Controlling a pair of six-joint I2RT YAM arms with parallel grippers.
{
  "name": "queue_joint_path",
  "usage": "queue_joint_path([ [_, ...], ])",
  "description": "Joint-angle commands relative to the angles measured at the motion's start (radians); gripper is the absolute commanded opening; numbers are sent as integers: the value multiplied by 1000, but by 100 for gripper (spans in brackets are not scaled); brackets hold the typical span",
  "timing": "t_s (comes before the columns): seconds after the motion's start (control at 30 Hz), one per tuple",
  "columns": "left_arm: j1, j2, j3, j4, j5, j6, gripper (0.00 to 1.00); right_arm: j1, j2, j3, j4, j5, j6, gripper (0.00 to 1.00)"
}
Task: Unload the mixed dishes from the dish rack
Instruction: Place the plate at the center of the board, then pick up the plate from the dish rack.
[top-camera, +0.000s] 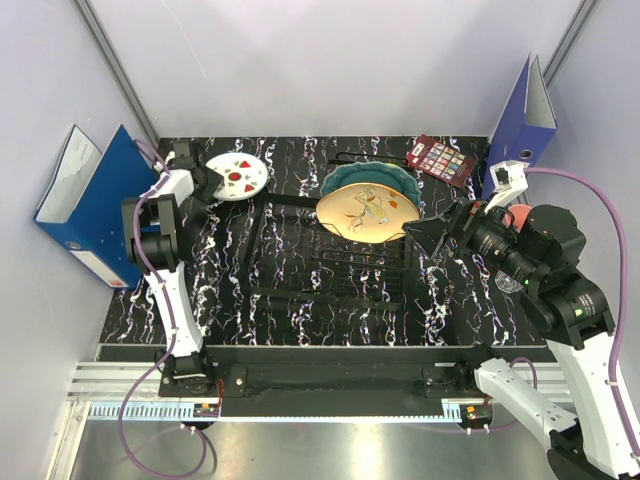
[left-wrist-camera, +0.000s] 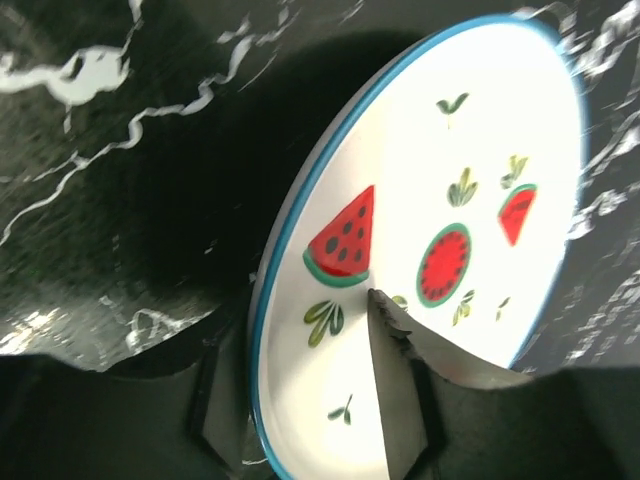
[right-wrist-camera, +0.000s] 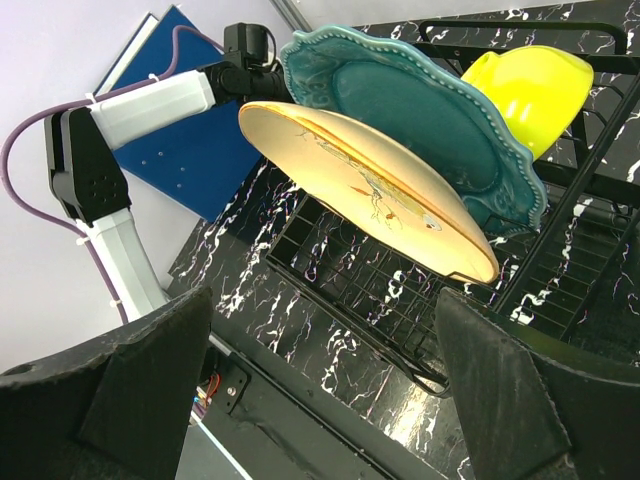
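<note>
Left gripper (left-wrist-camera: 305, 392): jaws partly open around the rim of the white plate with red fruit marks (left-wrist-camera: 430, 200), one finger on each side. The plate is at the table's (top-camera: 230, 290) far left, outside the dish rack (top-camera: 330, 268).

Right gripper (right-wrist-camera: 320, 400): jaws spread wide, holding nothing, near the cream floral plate (right-wrist-camera: 370, 190). That plate leans in the rack against the teal scalloped plate (right-wrist-camera: 420, 105), with the small yellow-green bowl (right-wrist-camera: 525, 85) behind.

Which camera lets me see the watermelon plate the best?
The left wrist view: the watermelon plate fills the picture, with its red slices and blue rim clear. The top external view shows the plate small, at the back left. The right wrist view does not show it.
</note>
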Motion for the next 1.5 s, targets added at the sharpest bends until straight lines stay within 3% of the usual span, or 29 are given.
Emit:
queue_joint_path([
  [0.0,8,-12,-12,-10,32,29,53,10,-3,-3,31,6,3,100],
  [0.4,11,-154,-157,-55,53,53,78,9,-15,-42,64,11,14,100],
  [0.63,17,-243,-226,-72,64,50,80,9,-29,-34,61,40,6,99],
  [0.87,-30,-533,-334,-33,114,113,82,10,-110,-82,135,173,-96,100],
  [1.1,-111,-840,-528,32,206,144,82,10,-41,-141,144,192,-358,97],
  [1.33,-326,-1195,-711,66,110,164,81,19,26,-134,189,219,-518,95],
  [1.47,-368,-1305,-766,63,113,175,81,21,28,-154,282,169,-523,94],
])
